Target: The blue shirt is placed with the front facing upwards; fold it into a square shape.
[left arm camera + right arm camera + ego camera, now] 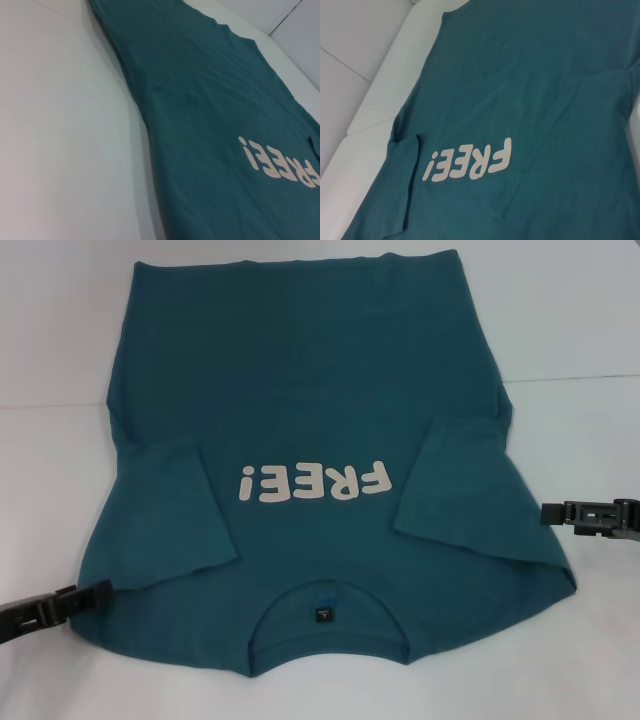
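Note:
The blue shirt lies flat on the white table, front up, with its collar nearest me and the hem at the far side. White "FREE!" lettering crosses the chest. Both short sleeves lie folded inward over the body: the left sleeve and the right sleeve. My left gripper sits low at the shirt's left shoulder edge. At the right shoulder edge is my right gripper. The wrist views show the shirt and its lettering, not my own grippers.
A seam line in the table surface runs across behind the shirt's middle. Bare white table lies to both sides of the shirt and along the near edge in front of the collar.

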`<state>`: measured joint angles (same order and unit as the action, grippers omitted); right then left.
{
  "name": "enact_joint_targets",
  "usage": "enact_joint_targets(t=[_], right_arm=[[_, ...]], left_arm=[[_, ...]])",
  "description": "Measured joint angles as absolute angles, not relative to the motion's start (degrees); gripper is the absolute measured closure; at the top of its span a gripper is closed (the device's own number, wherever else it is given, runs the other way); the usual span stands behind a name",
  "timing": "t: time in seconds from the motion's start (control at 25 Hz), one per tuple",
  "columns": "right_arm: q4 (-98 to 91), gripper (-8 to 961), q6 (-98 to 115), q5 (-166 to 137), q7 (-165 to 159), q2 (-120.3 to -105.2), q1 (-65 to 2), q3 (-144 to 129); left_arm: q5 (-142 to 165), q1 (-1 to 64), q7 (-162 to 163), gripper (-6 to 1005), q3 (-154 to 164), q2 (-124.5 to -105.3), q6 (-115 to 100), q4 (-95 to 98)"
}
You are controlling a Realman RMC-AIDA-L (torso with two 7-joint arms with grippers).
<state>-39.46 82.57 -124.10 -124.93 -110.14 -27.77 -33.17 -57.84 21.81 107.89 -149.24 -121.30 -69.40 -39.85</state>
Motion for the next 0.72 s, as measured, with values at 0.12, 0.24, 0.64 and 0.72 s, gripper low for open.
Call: enact_joint_targets(t=[0.12,0.24,0.64,0.72], right_arm=[[-39.46,7,82.74,-124.1,-125.09,-110.13,-27.77,-33.09],[-39.46,7,83.19,-124.1,-125.12,-110.13,-27.73,-32.79],[-39.46,7,83.49,-124.1,-125.31,-110.12,-27.68,-32.78],[-39.46,7,83.53,-124.1,-125.32,-110.08,-27.68,-32.78]], left_arm=[[-57.81,21.8,107.8,308,-149.04,-121.18,-68.31,-39.88],[-57.8,21.82,107.76,383,-148.84,-120.94,-67.89,-39.73],[-57.65,22.01,107.67,778,-148.53,-121.23,-69.03,-40.12],[-57.65,22.2,107.67,829,-148.28,-121.27,-69.43,-40.17]])
